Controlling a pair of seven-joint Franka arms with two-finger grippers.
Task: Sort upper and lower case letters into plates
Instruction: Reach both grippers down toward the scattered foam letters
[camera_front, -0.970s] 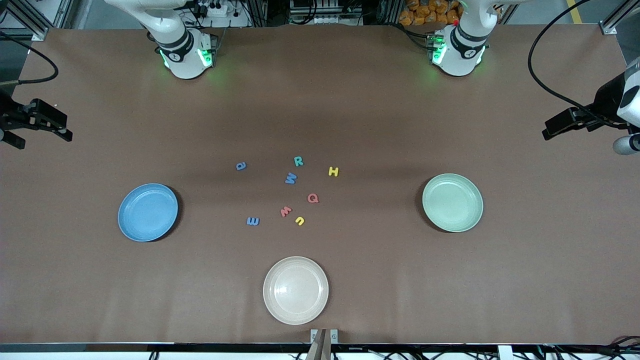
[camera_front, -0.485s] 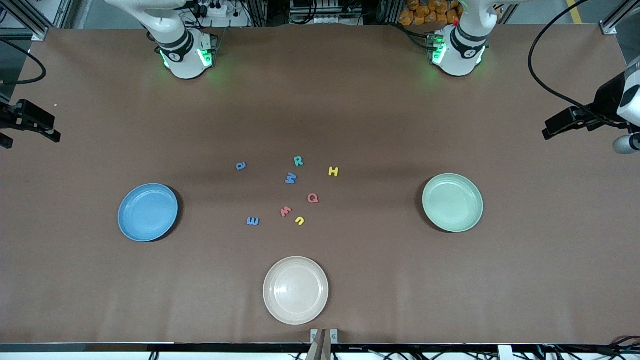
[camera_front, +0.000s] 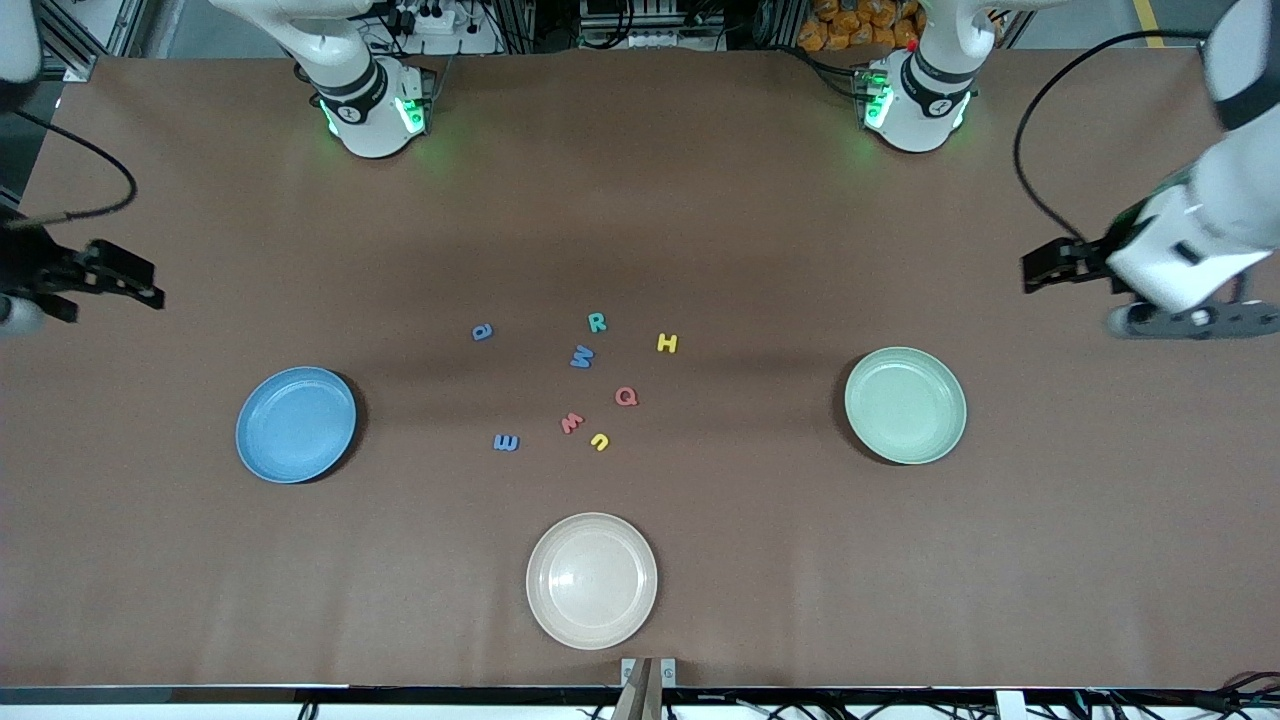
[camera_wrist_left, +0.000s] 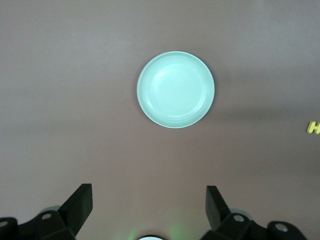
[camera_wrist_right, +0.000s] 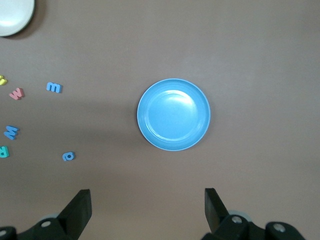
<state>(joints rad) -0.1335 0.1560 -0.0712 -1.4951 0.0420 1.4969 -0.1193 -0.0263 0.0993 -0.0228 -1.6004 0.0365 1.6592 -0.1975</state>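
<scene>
Your left end effector (camera_front: 1045, 268) hung over bare tabletop (camera_front: 700, 200) at the left arm's end, its fingers (camera_wrist_left: 80, 205) spread wide with nothing between them. Your right end effector (camera_front: 135, 285) hung over the right arm's end of the tabletop, fingers (camera_wrist_right: 80, 207) likewise spread and empty.

You had all eight letters lying loose on the tabletop, between the two plates and in neither. The blue a (camera_front: 482, 331) lay nearest the right arm's end. The teal R (camera_front: 597, 322) sat farthest from the front camera, with the blue W (camera_front: 582, 356) just beside it and nearer the camera. The yellow H (camera_front: 667, 343) lay toward the left arm's end; it also showed at the edge of your left wrist view. The red Q (camera_front: 626, 397) sat nearer the camera than the H. The red w (camera_front: 572, 422), the yellow u (camera_front: 600, 441) and the blue m (camera_front: 506, 442) lay nearest the camera.

The blue plate (camera_front: 295, 424) sat toward the right arm's end and the pale green plate (camera_front: 905, 405) toward the left arm's end, both holding nothing. A cream plate (camera_front: 591, 580) lay nearest the camera.
</scene>
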